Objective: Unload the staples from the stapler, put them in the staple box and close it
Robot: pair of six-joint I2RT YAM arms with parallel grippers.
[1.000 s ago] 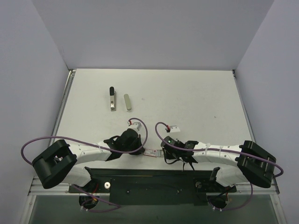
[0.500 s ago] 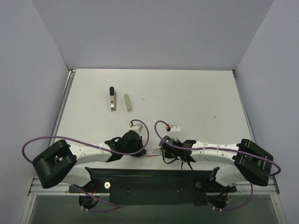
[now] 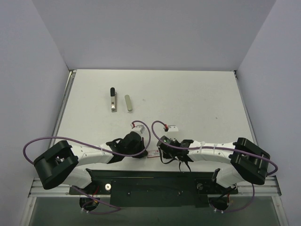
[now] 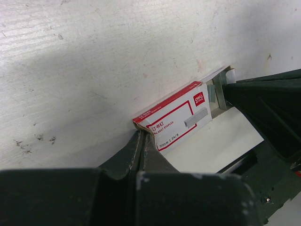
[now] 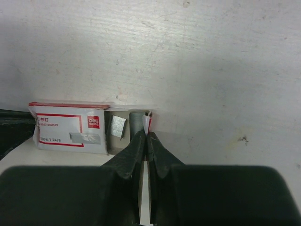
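Red-white box [image 4: 175, 120] pinched by closed left hand [image 4: 141, 137] and right hand [image 5: 146, 134]

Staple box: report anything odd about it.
The staple box is pinched from both sides, left gripper on its closed end, right gripper on the open end's flap, while the stapler lies apart, farther back.

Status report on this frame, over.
Left gripper shut on red-and-white cardboard staple box; right gripper shut on its end flap. Slim silver black-ended stapler lies apart, untouched, pale grey-green object beside it.

Red/white box [image 5: 70, 129] lbl: "deli", "STAPLES", "24/6".
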